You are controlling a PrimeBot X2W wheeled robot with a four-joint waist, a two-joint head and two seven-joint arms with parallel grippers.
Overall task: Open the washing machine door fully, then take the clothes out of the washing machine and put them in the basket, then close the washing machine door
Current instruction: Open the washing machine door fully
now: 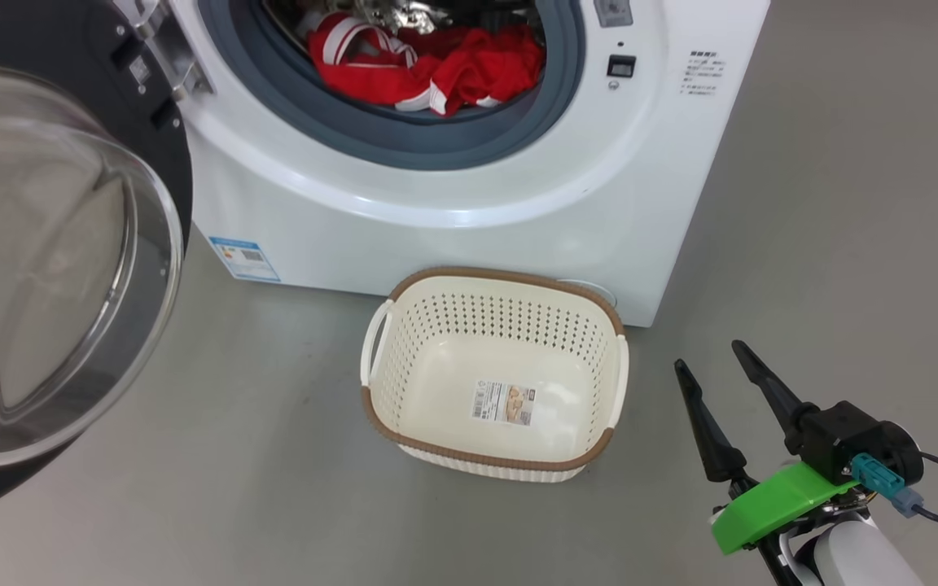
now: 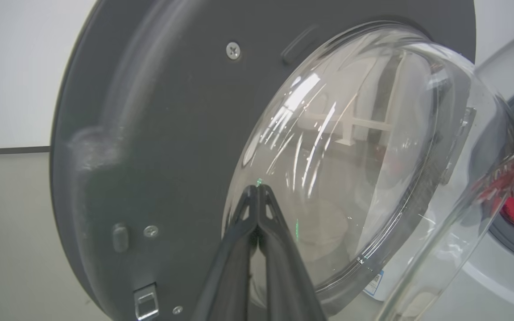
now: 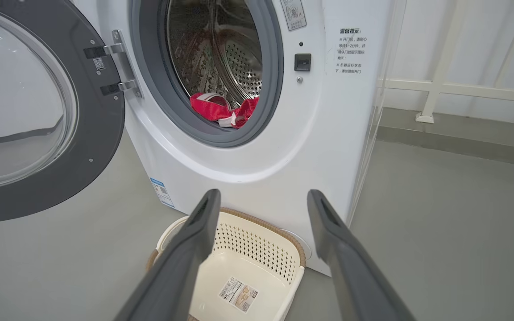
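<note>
Left gripper (image 2: 257, 187): pinched shut, fingers pressed together, tips at inner glass bowl of washing machine door (image 2: 355, 147); contact with glass unclear. Right gripper (image 1: 708, 355): spread wide, holding nothing, right of basket (image 1: 510, 278), apart from it. Door swung wide to left of washing machine (image 1: 436, 236). Basket on grey floor (image 1: 827, 244) just before washer front, sticker (image 1: 504, 403) on its bottom. Clothes (image 1: 436, 69): red heap in drum mouth, edge lying on grey rubber ring (image 1: 404, 138).

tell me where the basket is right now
In the head view the basket sits on the floor at centre, just in front of the washing machine, below its opening.
</note>
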